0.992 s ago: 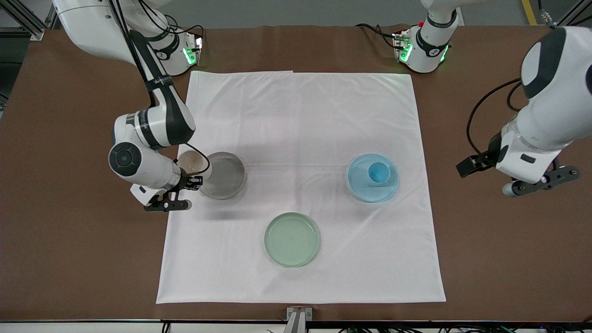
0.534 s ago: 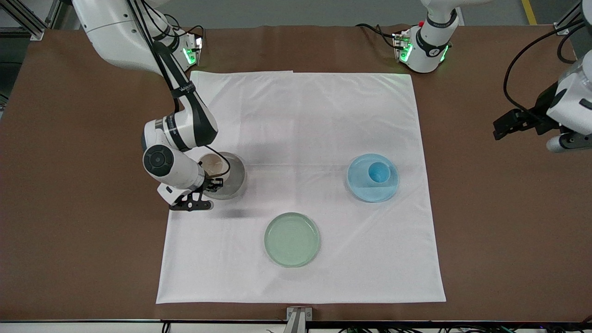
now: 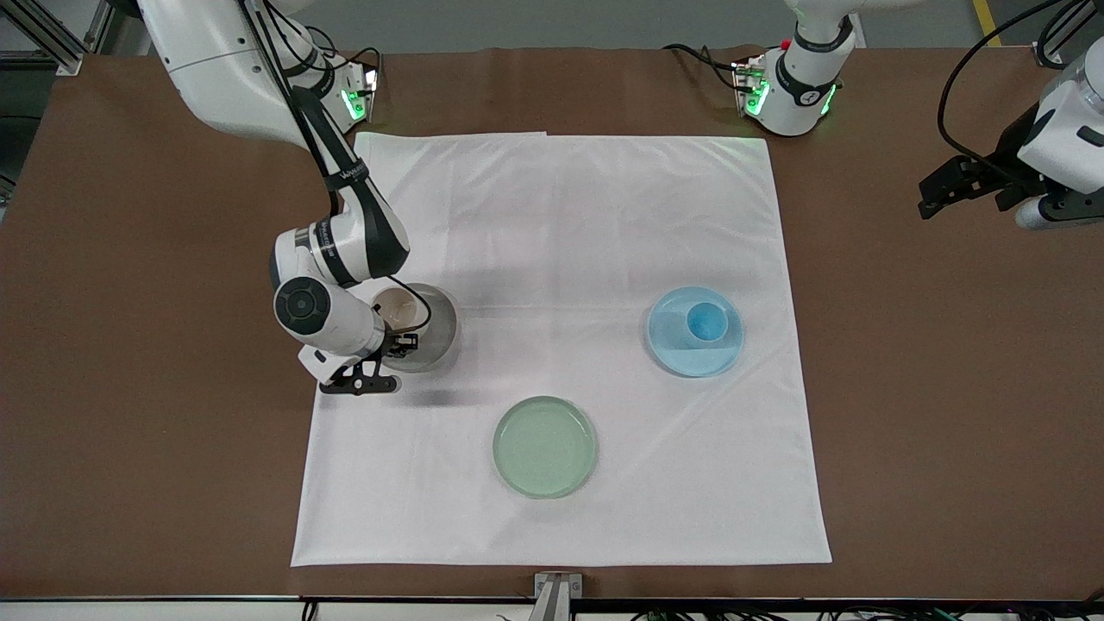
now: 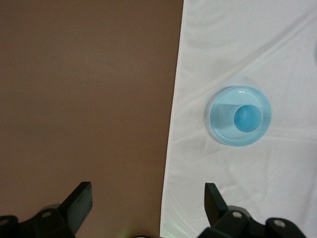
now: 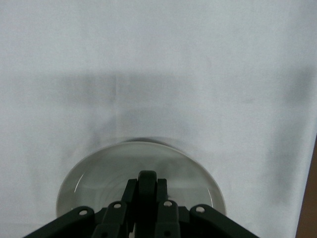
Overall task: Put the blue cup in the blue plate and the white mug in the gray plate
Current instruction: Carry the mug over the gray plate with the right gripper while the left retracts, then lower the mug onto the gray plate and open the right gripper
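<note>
Right gripper (image 3: pixel 398 343) clamped on mug (image 3: pixel 395 310) over gray plate (image 3: pixel 435 332), at its 9 o'clock edge. Cup (image 3: pixel 705 322) sat in blue plate (image 3: pixel 673 354). Left gripper (image 4: pixel 146 203) waited, spread wide, empty.

blue cup (image 3: pixel 705 322) light blue | blue plate (image 3: pixel 673 355) sky-blue | white mug (image 3: pixel 395 310) cream | gray plate (image 3: pixel 438 329) dull gray

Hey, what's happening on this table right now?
The right end effector is shut on the white mug, holding it over the gray plate. The blue cup already sits in the blue plate. The left end effector waits open above the bare table at its own end. A green plate lies unused.
</note>
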